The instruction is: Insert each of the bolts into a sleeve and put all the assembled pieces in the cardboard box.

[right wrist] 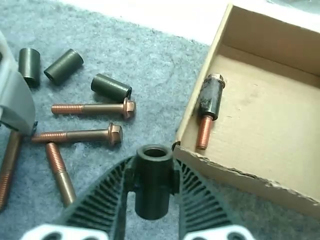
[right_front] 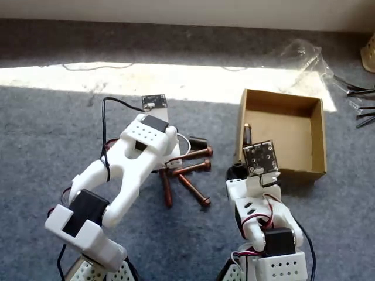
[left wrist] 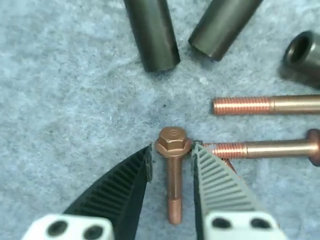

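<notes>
Straddling a bolt [left wrist: 173,185], the left gripper [left wrist: 172,149] stands apart, seemingly to grasp it; the right gripper [right wrist: 152,170] clamps a sleeve [right wrist: 151,192] mouth-up, likely for insertion.

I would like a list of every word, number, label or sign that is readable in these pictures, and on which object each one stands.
No text can be read in any view.
Head of the nearest bolt in the left wrist view: faint raised marks, too blurred to read.
Cardboard box: plain walls, no print visible.
Upright sleeve in the right wrist view: plain dark surface, no marks visible.
</notes>
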Controlling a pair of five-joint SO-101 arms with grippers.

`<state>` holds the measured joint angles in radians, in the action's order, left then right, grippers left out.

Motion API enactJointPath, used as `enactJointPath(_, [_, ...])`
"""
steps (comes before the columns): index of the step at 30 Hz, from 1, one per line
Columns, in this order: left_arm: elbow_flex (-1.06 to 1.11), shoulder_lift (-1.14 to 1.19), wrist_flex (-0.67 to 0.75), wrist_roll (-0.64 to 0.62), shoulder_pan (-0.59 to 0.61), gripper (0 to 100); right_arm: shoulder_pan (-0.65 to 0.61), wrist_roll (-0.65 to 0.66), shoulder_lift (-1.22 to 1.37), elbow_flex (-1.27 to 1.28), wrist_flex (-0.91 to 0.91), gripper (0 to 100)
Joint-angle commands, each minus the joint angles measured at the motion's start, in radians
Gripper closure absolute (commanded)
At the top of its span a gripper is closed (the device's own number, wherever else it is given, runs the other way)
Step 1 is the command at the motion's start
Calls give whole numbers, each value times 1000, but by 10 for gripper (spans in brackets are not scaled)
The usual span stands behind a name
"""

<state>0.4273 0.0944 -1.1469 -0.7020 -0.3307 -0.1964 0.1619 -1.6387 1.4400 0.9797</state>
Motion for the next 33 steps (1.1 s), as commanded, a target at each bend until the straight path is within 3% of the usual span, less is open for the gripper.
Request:
enactJointPath(1, [-8,-15,6,-20,7,870,8,-6,-10,-12,-25,995])
enactJointPath(33, [5,-7,-86,-21,-59,871,8,-6,-10,-12,-27,995])
